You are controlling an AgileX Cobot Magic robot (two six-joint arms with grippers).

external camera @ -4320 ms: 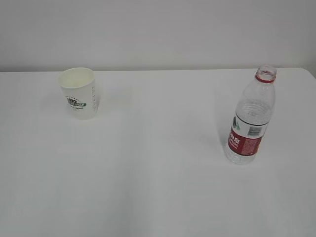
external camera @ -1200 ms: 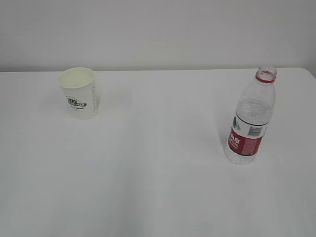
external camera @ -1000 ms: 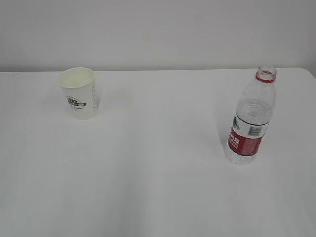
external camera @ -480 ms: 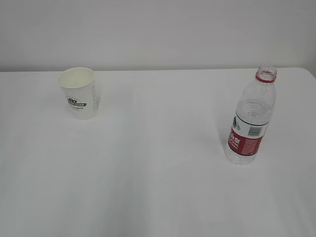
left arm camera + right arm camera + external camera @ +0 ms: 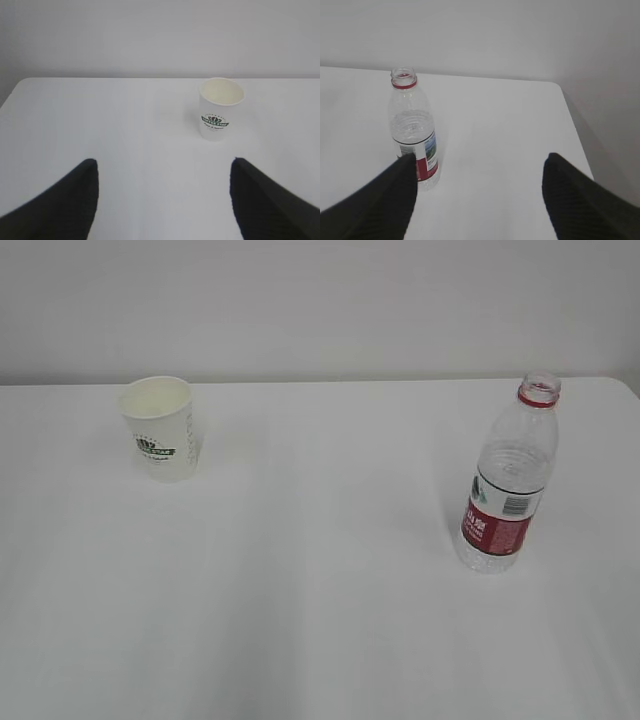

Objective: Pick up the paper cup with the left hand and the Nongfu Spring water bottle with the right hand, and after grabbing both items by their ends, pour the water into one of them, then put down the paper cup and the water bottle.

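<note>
White table (image 5: 320,620): wide bare room between the two things, right edge near the bottle.
Paper cup (image 5: 160,428): upright, far left (mouth open).
Left tool (image 5: 162,200): fingers apart, short of the cup, holding nothing.
Nongfu Spring water bottle (image 5: 508,480): upright, right side, uncapped.
Right tool (image 5: 477,197): fingers apart, bottle beside its left finger.
Change: cup and bottle unmoved.
</note>
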